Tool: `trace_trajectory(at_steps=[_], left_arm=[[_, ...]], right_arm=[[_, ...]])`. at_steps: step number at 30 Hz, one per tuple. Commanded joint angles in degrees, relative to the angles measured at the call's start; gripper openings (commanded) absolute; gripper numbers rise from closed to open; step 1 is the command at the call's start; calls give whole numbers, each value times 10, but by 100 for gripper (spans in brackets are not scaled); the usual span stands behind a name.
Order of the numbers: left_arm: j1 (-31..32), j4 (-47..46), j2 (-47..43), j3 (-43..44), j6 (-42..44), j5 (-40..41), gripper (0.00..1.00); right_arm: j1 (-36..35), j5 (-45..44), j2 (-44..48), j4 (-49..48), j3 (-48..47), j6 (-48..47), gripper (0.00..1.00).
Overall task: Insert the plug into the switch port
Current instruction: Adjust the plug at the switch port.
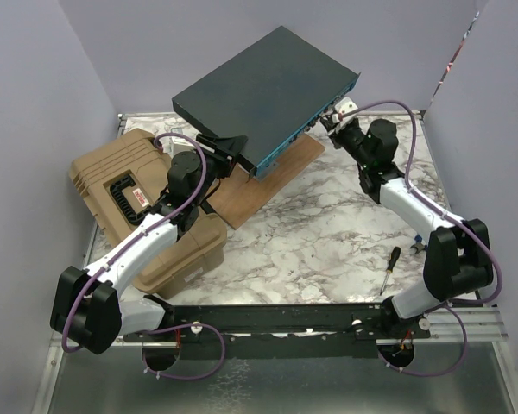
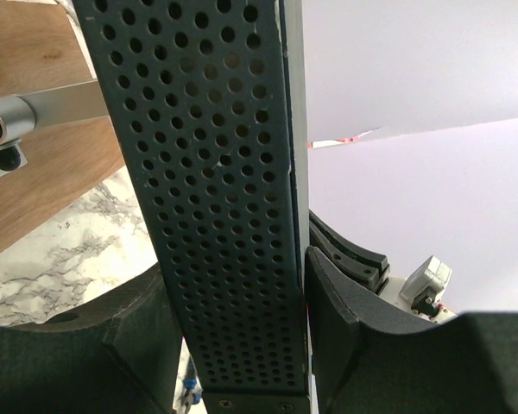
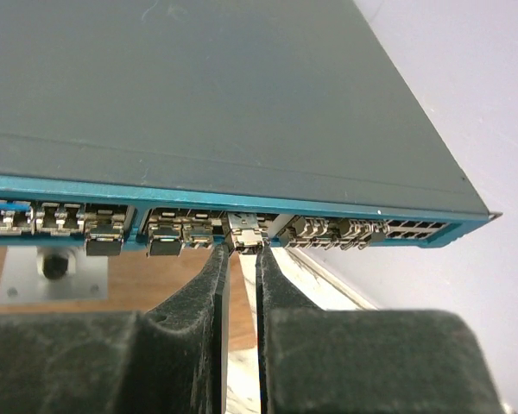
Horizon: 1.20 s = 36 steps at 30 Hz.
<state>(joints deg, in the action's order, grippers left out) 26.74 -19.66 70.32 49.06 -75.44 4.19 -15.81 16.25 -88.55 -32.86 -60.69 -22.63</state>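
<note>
The switch (image 1: 268,95) is a flat dark grey box with a teal front face (image 3: 155,191) and a row of ports. It is held tilted above the wooden board. My left gripper (image 1: 229,147) is shut on the switch's perforated side (image 2: 224,216), with one finger (image 2: 345,328) on each flat face. My right gripper (image 1: 335,122) is at the front face, its fingertips (image 3: 214,267) shut on the small silver plug (image 3: 246,233). The plug sits in the port row, between other fitted connectors. How deep it sits is hidden.
A tan ribbed plastic case (image 1: 129,194) lies under the left arm. A wooden board (image 1: 268,181) lies below the switch on the marble table (image 1: 328,233). A screwdriver (image 1: 390,263) lies near the right arm's base. A metal bracket (image 3: 52,272) stands below the switch. Walls enclose the area.
</note>
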Motion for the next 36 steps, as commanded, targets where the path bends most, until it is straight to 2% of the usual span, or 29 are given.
trace_trajectory(at_steps=[1, 5, 10, 15, 18, 20, 23, 28, 36], left_arm=[[6, 13, -27, 13, 35, -6, 0], [6, 14, -28, 12, 35, -6, 0], [6, 16, -29, 13, 36, -5, 0], [6, 16, -29, 13, 37, -6, 0], [7, 17, -30, 13, 37, -6, 0], [7, 17, -30, 12, 36, -6, 0], [6, 17, -32, 11, 36, -5, 0], [7, 17, -34, 11, 36, -5, 0], [9, 17, -34, 13, 36, -5, 0]], right_arm=[[-1, 29, 8, 135, -63, -143, 12], [-1, 46, 14, 231, -99, -223, 18], [-3, 47, 9, 355, -149, -329, 20], [-9, 14, 16, 399, -162, -413, 22], [-9, 12, 18, 413, -179, -406, 23], [-9, 24, 16, 425, -194, -369, 26], [-9, 35, 24, 384, -175, -295, 31], [-9, 13, 48, 182, -72, -152, 38], [-9, 4, 41, 12, 13, -101, 38]])
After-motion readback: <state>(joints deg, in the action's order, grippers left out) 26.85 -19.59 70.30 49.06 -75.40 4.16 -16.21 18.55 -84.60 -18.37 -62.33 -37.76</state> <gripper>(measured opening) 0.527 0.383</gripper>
